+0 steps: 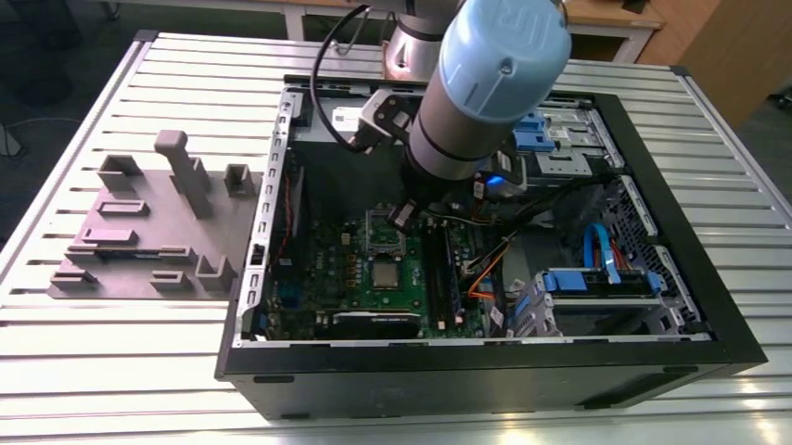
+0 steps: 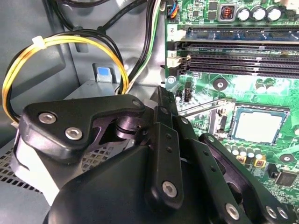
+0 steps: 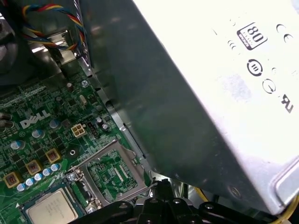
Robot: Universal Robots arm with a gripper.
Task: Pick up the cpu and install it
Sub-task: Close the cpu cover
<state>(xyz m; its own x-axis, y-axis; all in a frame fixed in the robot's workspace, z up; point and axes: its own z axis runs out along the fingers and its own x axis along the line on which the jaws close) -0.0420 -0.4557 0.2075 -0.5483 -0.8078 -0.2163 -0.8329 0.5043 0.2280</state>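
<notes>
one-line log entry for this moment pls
cpu: seated on motherboard, uncovered | socket frame: standing open | arm: over motherboard

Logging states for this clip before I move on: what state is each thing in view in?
cpu: lying flat in the motherboard socket, uncovered, nothing holding it.
socket frame: swung open, off the cpu.
computer case: on its side, side panel off, inside exposed.
plastic tray: resting on the table beside the case.
</notes>
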